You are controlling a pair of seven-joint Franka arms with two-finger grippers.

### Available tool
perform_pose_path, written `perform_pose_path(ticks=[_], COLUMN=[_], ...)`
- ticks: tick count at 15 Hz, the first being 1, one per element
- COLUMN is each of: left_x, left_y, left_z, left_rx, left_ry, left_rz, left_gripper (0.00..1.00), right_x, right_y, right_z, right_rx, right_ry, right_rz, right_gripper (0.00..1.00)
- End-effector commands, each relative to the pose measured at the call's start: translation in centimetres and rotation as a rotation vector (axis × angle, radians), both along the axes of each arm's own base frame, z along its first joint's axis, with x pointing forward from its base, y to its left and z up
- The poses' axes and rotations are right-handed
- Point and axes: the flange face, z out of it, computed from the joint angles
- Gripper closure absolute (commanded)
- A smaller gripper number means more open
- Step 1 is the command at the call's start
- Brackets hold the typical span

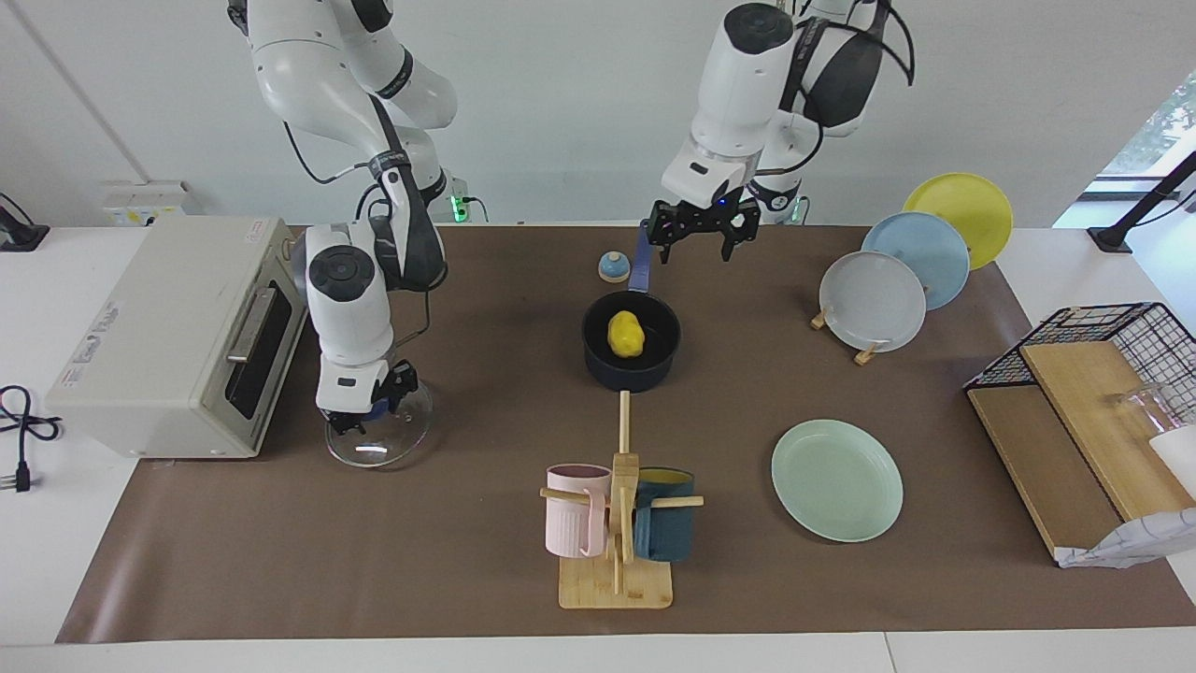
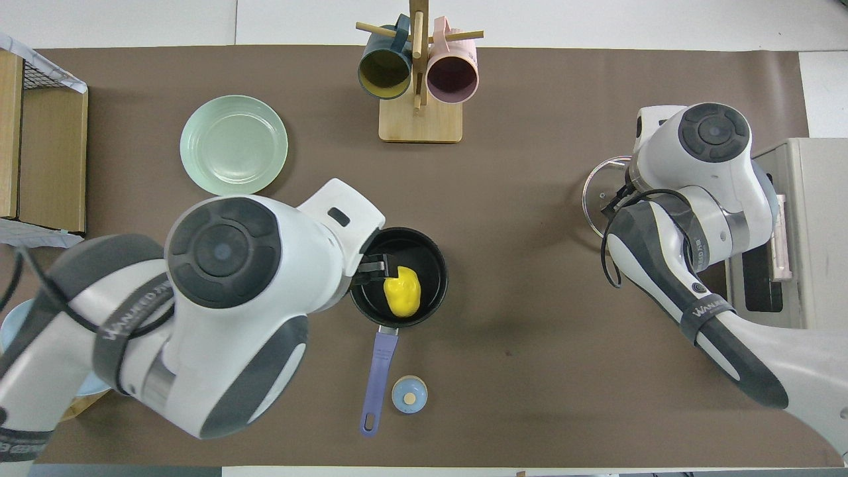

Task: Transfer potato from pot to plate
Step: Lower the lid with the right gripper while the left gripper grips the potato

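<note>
One potato point(image 1: 625, 334) sits in the navy pot point(image 1: 598, 360) at frame centre; mint plate point(image 1: 836, 479) at lower right of the facing view holds nothing. Left gripper point(image 1: 698, 245), fingers spread, hangs up in the air over the pot, potato below it, not touching. Right gripper point(image 1: 360, 420), fingers part shut, is down on the glass lid point(image 1: 404, 439) by the toaster oven point(image 1: 177, 332), mid-left.

Overhead: left arm point(image 2: 225, 291) hides plate rack; right end effector point(image 2: 613, 199) hidden under own wrist
</note>
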Motion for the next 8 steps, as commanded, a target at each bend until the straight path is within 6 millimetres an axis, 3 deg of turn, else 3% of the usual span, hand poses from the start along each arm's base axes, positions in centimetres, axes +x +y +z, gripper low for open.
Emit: perform_pose_path(ticks=[1,2,3,5,8], left_x=[-0.5,-0.5,-0.7,-0.7,-0.3], left_y=[-2.9,-3.7,-4.2,-4.0,-4.6], left_z=[-5.7,-7.2,-8.3,-9.4,-11.8], left_rx=[-0.015,-0.010,-0.010,-0.015,-0.017], left_ry=[0.003,0.012,0.012,0.006,0.004], left_rz=[0.025,0.029,0.025,0.024,0.028], left_gripper=[0.00,0.00,0.00,0.00,0.00], right_x=[-0.9,-1.0,-0.9,-0.8,-0.9], right_y=[-1.3,-1.4,-1.1,-1.2,0.4], right_z=[-1.0,-1.1,-0.9,0.2,6.7], right_rx=[-0.003,-0.002,0.000,0.010,0.064], right_ry=[-0.013,-0.008,-0.010,-0.022,-0.011], right_rz=[0.011,0.008,0.008,-0.054,-0.155], right_gripper=[0.42,0.30,0.00,0.00,0.00])
